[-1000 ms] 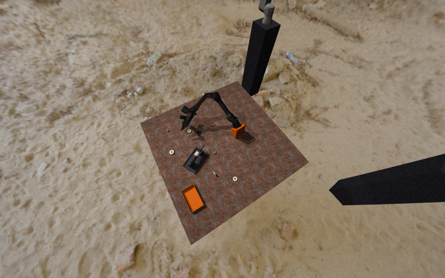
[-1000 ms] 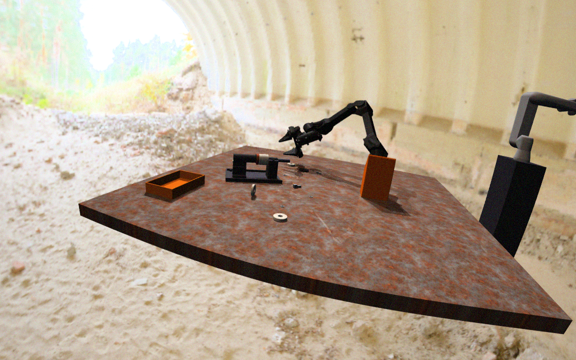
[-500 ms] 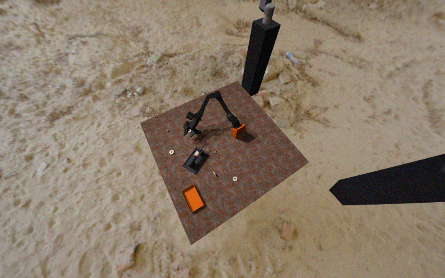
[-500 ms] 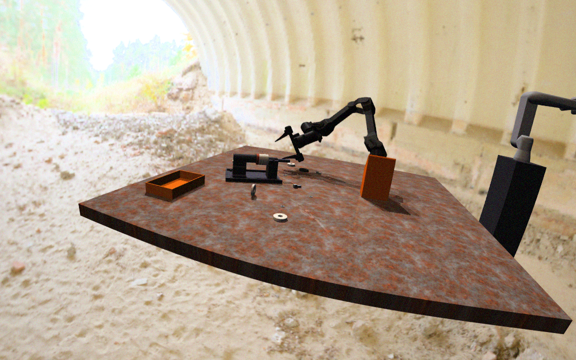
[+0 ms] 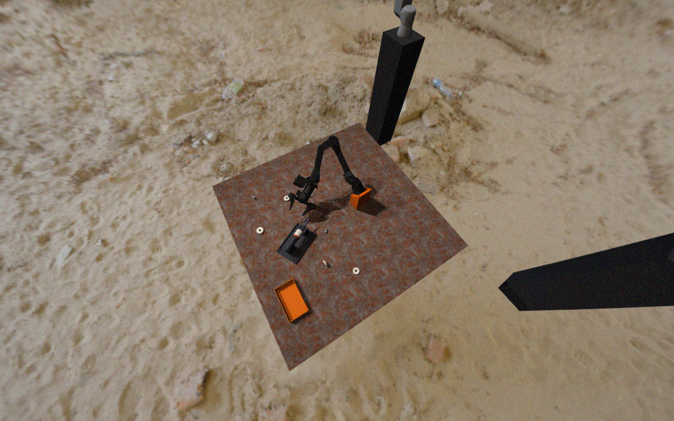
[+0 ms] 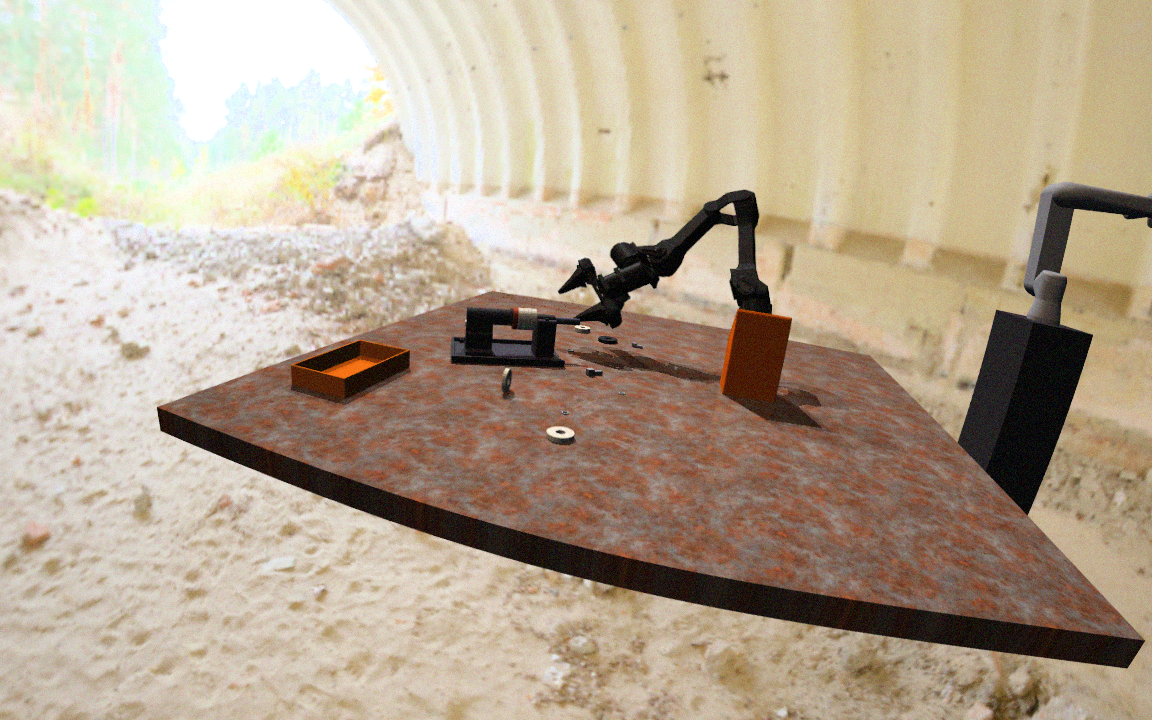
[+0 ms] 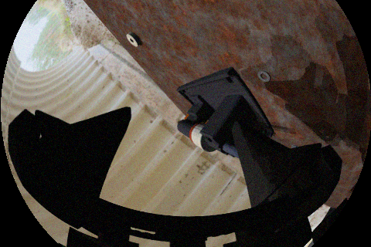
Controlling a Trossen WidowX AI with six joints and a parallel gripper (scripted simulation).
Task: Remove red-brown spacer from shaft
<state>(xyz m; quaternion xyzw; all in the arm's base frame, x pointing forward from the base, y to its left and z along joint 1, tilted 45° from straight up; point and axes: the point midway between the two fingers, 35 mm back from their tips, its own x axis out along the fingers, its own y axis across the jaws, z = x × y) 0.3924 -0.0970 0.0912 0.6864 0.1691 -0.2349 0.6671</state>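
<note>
The black fixture base (image 5: pixel 291 257) (image 6: pixel 508 361) carries the big housing block (image 6: pixel 477 329) and a smaller post (image 6: pixel 543 340). The thin red-brown spacer (image 6: pixel 515 317) (image 7: pixel 191 133) is on the shaft line beside the housing, with cream spacers (image 5: pixel 298 233) (image 6: pixel 527 317) (image 7: pixel 198 137) between it and the post. The dark shaft (image 6: pixel 566 320) (image 7: pixel 229 150) sticks out beyond the post. My gripper (image 5: pixel 298 210) (image 6: pixel 570 304) (image 7: pixel 184 120) is open and empty, tilted, near the shaft's free end. One finger overlaps the shaft end in the wrist view; contact cannot be told.
An orange tray (image 5: pixel 293 300) (image 6: pixel 316 381) stands beyond the housing end. An orange block (image 5: pixel 358 200) (image 6: pixel 755 358) stands at the arm's base. Loose cream rings (image 5: pixel 260 230) (image 5: pixel 356 270) (image 6: pixel 559 435) (image 7: pixel 133 39), a dark ring (image 6: pixel 607 340) and small hardware (image 6: pixel 593 372) lie around the fixture.
</note>
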